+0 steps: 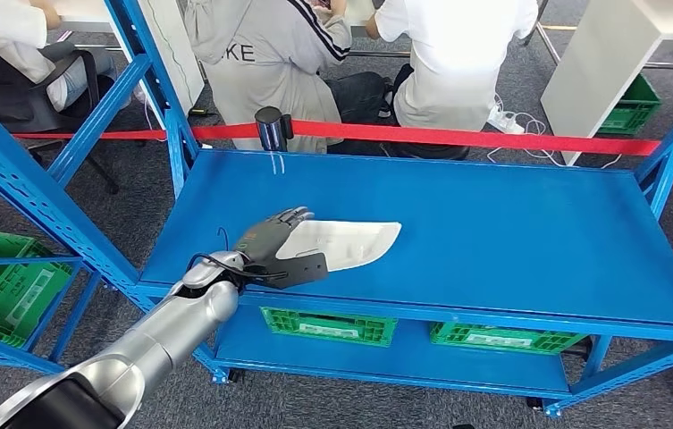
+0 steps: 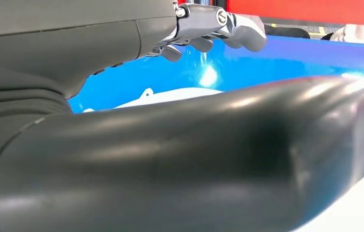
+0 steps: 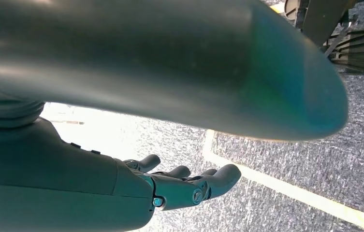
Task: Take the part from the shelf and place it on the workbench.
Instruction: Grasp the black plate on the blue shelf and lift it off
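Observation:
The part (image 1: 350,243), a flat white plastic piece with one rounded end, lies on the blue shelf (image 1: 511,223) near its front left. My left hand (image 1: 274,243) reaches in from the lower left and straddles the part's left end, fingers on the far side and thumb on the near side. In the left wrist view the thumb (image 2: 170,164) is in the foreground and the fingers (image 2: 238,26) hover spread above the shelf. A strip of the part (image 2: 170,96) shows between them with blue surface still visible. My right hand (image 3: 122,193) hangs over grey carpet, fingers loosely apart, holding nothing.
Two people sit with their backs to me behind a red barrier tape (image 1: 458,137) and its black post (image 1: 270,128). Green crates (image 1: 328,325) (image 1: 502,338) stand on the lower shelf, another green crate (image 1: 2,286) at the left. Blue uprights flank both shelf ends.

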Robot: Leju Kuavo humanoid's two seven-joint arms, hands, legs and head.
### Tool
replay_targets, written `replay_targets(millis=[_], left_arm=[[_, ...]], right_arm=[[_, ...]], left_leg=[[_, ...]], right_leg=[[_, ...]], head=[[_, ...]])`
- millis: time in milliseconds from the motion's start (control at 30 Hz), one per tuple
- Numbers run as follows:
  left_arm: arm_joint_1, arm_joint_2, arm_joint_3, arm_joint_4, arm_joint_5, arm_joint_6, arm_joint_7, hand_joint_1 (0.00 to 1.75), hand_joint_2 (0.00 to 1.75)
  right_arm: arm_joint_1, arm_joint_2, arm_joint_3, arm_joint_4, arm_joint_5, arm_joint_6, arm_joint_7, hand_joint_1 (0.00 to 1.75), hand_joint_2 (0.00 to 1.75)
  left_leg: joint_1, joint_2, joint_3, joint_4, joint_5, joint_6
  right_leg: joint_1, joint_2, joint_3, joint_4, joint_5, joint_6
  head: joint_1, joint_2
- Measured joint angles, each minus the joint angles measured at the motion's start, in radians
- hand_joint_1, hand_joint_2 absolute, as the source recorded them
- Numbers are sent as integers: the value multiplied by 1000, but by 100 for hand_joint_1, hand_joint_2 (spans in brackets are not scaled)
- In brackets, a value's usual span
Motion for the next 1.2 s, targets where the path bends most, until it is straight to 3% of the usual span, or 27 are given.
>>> replay_targets(millis=[300, 867, 1000, 1200], left_arm=[[28, 12, 0, -35, 38, 33, -24, 0, 0], [167, 93, -74, -268, 125, 54, -4, 0, 0], [192, 113, -91, -300, 135, 52, 15, 0, 175], [210, 134, -113, -331, 139, 94, 33, 0, 175]], right_arm=[[1, 0, -10, 0, -6, -7, 4, 0, 0], [7, 0, -36, 0, -5, -9, -9, 0, 0], [8, 0, -41, 0, 2, -9, -10, 0, 0], [9, 0, -44, 0, 6, -9, -7, 0, 0]], left_leg=[[0, 0, 0, 0, 0, 1], [-1, 0, 0, 0, -1, 2], [-1, 0, 0, 0, -1, 2], [-1, 0, 0, 0, -1, 2]], right_leg=[[-1, 0, 1, 0, 0, 1], [-2, 0, 1, -1, -1, 2], [-2, 0, 1, -1, -1, 2], [-1, 0, 1, -1, -1, 3]], head=[[0, 0], [0, 0], [0, 0], [0, 0]])
